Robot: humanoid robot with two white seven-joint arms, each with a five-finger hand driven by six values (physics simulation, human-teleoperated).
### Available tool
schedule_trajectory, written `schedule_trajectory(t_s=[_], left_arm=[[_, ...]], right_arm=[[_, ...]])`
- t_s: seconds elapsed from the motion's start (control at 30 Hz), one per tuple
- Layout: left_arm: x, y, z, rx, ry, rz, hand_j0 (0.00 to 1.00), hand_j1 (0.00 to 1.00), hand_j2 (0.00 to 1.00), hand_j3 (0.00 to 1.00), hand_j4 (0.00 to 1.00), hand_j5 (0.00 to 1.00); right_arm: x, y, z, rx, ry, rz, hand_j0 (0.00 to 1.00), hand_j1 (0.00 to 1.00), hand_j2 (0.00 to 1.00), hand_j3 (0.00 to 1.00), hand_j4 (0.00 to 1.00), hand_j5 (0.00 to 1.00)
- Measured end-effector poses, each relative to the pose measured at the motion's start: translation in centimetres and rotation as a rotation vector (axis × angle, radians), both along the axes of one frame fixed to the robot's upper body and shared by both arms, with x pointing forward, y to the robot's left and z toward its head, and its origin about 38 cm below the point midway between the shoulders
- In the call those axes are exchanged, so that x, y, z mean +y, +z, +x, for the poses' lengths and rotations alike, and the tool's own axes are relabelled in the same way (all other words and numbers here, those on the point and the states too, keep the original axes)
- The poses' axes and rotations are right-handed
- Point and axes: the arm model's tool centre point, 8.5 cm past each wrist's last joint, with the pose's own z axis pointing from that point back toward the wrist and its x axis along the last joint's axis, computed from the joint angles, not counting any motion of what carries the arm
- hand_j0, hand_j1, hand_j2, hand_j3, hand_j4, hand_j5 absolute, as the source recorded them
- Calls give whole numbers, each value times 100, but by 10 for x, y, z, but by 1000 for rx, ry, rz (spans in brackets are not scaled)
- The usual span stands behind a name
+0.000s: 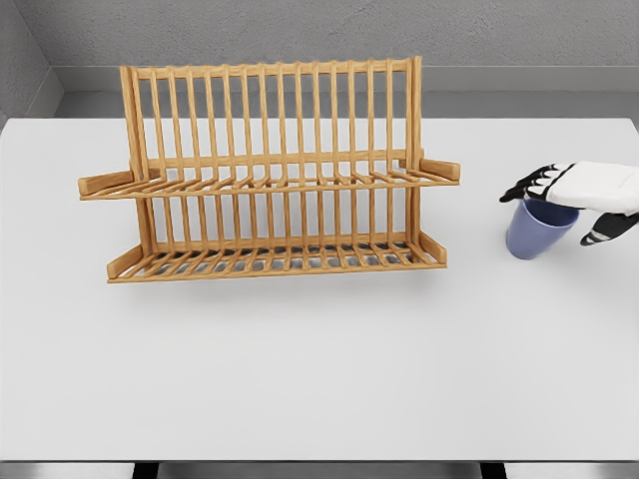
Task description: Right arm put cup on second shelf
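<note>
A blue-purple cup (534, 238) is at the right side of the white table (319, 369), tilted slightly with its mouth up. My right hand (559, 212) comes in from the right edge and lies over the cup's rim. Its black fingers (531, 184) reach across the far side and the thumb (607, 230) stands off to the right with a gap, so it is not yet shut on the cup. The wooden two-tier rack (270, 170) stands left of the cup. Its upper shelf (270, 183) and lower shelf (275, 261) hold nothing. The left arm does not show.
The rack's tall slatted back (270, 110) rises behind both shelves. A side bracket (439, 168) sticks out at the rack's right end, toward the cup. A grey wall runs behind the table.
</note>
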Motion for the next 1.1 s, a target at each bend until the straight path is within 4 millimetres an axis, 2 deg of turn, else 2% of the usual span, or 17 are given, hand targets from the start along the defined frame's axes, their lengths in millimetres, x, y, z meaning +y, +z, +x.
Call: schedule_trajectory(t_s=[0.33, 0.43, 0.87, 0.93, 1.0, 1.1], left_arm=[[0, 0, 0, 0, 0, 0, 100, 100, 100, 100, 100, 100], [0, 0, 0, 0, 0, 0, 100, 100, 100, 100, 100, 100], [0, 0, 0, 0, 0, 0, 100, 100, 100, 100, 100, 100], [0, 0, 0, 0, 0, 0, 100, 100, 100, 100, 100, 100], [0, 0, 0, 0, 0, 0, 100, 100, 100, 100, 100, 100], [0, 0, 0, 0, 0, 0, 100, 100, 100, 100, 100, 100]], right_arm=[[-2, -7, 9, 9, -27, 23, 100, 100, 100, 100, 100, 100], [-1, -4, 12, 1, -30, 27, 100, 100, 100, 100, 100, 100], [2, -12, 15, 17, -31, 36, 100, 100, 100, 100, 100, 100], [3, -13, 15, 20, -31, 36, 92, 92, 92, 92, 92, 92], [3, -14, 15, 21, -30, 36, 81, 81, 81, 81, 81, 81], [3, -14, 15, 22, -30, 36, 78, 78, 78, 78, 78, 78]])
